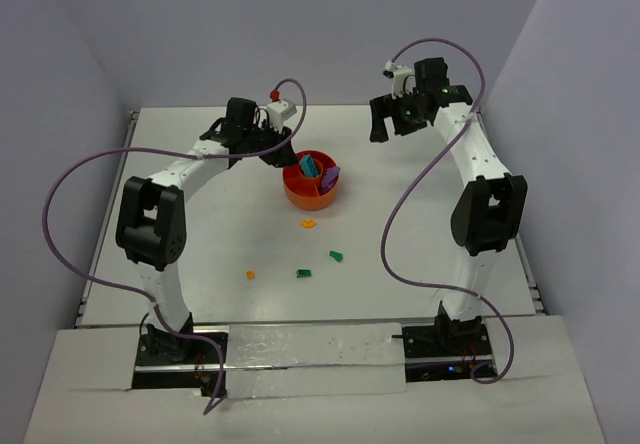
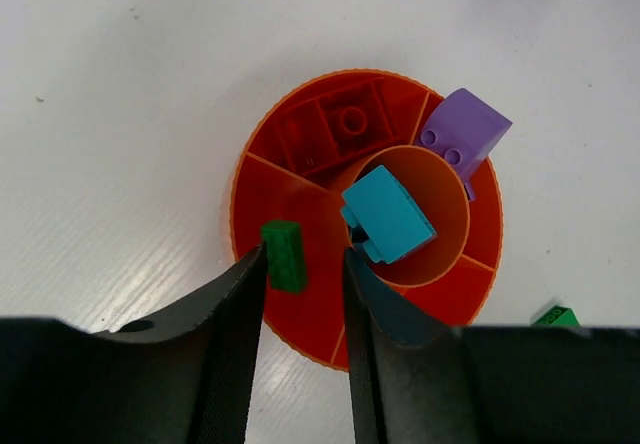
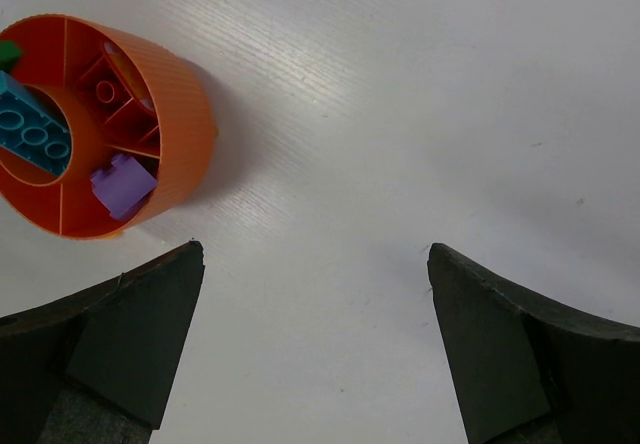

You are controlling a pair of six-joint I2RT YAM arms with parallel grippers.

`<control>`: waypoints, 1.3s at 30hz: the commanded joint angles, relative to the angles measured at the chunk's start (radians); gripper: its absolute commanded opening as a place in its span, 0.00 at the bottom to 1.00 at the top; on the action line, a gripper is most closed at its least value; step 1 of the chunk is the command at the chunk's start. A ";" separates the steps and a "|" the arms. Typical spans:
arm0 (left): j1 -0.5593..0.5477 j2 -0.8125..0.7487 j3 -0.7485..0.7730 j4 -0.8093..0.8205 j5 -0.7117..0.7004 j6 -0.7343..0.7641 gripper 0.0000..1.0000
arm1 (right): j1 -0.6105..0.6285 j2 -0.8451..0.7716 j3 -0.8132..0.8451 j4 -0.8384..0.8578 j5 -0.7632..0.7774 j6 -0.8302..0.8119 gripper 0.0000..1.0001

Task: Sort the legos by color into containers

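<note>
The round orange bowl (image 1: 300, 197) stands mid-table. In the left wrist view the bowl (image 2: 258, 179) holds red bricks (image 2: 335, 129) in one wedge, a teal block (image 2: 390, 214) in the hub and a purple block (image 2: 462, 134) leaning on the rim. A small green brick (image 2: 284, 255) lies in a wedge just beyond my left gripper (image 2: 305, 256), which hovers open over the bowl's left edge (image 1: 272, 156). My right gripper (image 3: 315, 254) is wide open and empty, high at the back right (image 1: 390, 129) of the bowl (image 3: 185, 114).
Loose on the table in front of the bowl: an orange piece (image 1: 308, 223), another orange piece (image 1: 250, 274), a green brick (image 1: 304, 273) and a second green brick (image 1: 337, 256). One green brick also shows in the left wrist view (image 2: 556, 316).
</note>
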State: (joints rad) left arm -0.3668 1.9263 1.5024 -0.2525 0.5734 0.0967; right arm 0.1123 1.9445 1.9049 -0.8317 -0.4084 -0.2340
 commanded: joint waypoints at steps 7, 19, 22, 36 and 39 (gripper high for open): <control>-0.001 -0.092 0.010 0.064 -0.036 0.040 0.55 | -0.010 -0.079 -0.006 0.014 -0.010 -0.013 1.00; -0.073 -0.322 -0.053 -0.396 0.270 0.673 0.60 | -0.073 -0.117 -0.074 0.011 -0.057 0.009 1.00; -0.170 -0.332 -0.080 -0.484 0.218 0.816 0.60 | -0.089 -0.134 -0.096 -0.001 -0.075 0.003 1.00; -0.444 -0.150 -0.177 -0.418 0.086 0.924 0.55 | -0.175 -0.257 -0.242 0.032 -0.105 -0.024 1.00; -0.459 -0.098 -0.178 -0.394 0.057 0.947 0.55 | -0.181 -0.276 -0.261 0.038 -0.104 -0.022 1.00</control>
State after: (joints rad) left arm -0.8025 1.7777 1.3237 -0.6911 0.6576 0.9759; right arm -0.0595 1.7447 1.6620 -0.8259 -0.4927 -0.2412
